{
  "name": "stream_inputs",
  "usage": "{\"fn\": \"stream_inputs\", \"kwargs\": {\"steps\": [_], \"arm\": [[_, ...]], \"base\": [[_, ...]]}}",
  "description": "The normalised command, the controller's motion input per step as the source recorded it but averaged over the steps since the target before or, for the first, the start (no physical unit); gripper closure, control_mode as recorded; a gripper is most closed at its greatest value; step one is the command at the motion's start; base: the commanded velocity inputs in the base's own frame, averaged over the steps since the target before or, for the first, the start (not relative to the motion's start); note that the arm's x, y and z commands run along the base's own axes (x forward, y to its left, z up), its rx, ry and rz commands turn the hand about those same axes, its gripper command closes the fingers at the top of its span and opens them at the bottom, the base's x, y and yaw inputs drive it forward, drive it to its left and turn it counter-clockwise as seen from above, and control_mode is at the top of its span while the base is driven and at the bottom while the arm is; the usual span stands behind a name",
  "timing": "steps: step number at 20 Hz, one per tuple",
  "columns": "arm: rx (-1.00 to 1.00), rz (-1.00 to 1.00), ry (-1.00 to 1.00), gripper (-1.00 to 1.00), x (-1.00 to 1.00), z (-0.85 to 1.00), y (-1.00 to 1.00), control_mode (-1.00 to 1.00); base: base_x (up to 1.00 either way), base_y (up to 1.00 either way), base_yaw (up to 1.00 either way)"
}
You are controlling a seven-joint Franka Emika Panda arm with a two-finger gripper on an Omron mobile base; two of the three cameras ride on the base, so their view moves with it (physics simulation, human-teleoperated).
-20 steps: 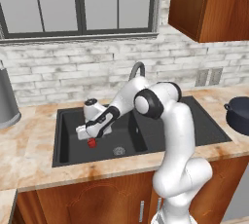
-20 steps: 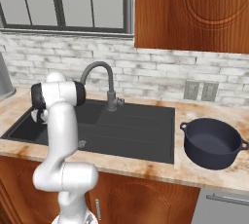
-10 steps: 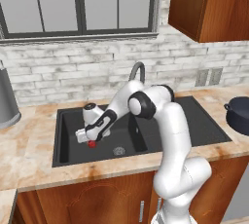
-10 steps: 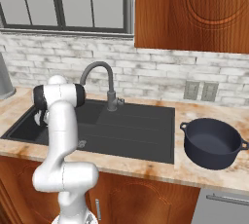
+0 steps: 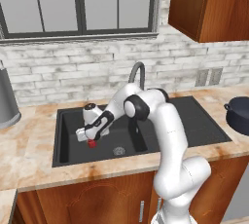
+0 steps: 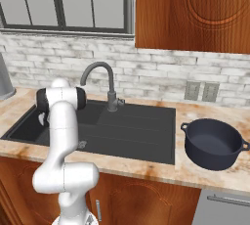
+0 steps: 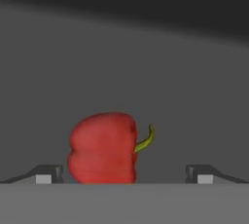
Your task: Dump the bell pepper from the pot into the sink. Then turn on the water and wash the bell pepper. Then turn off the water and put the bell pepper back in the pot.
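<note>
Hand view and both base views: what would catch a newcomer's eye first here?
The bright red bell pepper stands out against the dark floor of the black sink, lying on its side with its green stem pointing sideways. The white arm bends down into the basin, its open pincer straddling the pepper without closing on it. Off to the right on the counter, the dark pot sits empty.

The sink (image 5: 194, 121) was matt black, smooth. The bell pepper (image 7: 103, 148) had a smooth, faintly satin red skin (green stem). The pot (image 6: 213, 144) looked like dark, dull metal, perhaps enamelled. The countertop (image 6: 146, 168) resembled polished mottled stone.
</note>
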Motion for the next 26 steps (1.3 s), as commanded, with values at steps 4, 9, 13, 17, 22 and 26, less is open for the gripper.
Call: {"fn": "stream_inputs", "kwargs": {"steps": [4, 9, 13, 17, 22, 26], "arm": [[-0.01, 0.01, 0.00, -1.00, 0.18, -0.24, 0.05, -1.00], [0.00, 0.00, 0.00, -1.00, 0.00, -0.27, 0.11, -1.00], [0.00, 0.00, 0.00, -1.00, 0.00, -0.28, 0.10, -1.00], [0.00, 0.00, 0.00, -1.00, -0.09, -0.28, 0.02, -1.00], [0.00, 0.00, 0.00, 1.00, -0.04, -0.24, 0.07, -1.00], [0.00, 0.00, 0.00, 1.00, -0.17, -0.01, 0.00, -1.00]], "base": [[0.00, 0.00, 0.00], [0.00, 0.00, 0.00], [0.00, 0.00, 0.00], [0.00, 0.00, 0.00], [0.00, 0.00, 0.00], [0.00, 0.00, 0.00]]}}
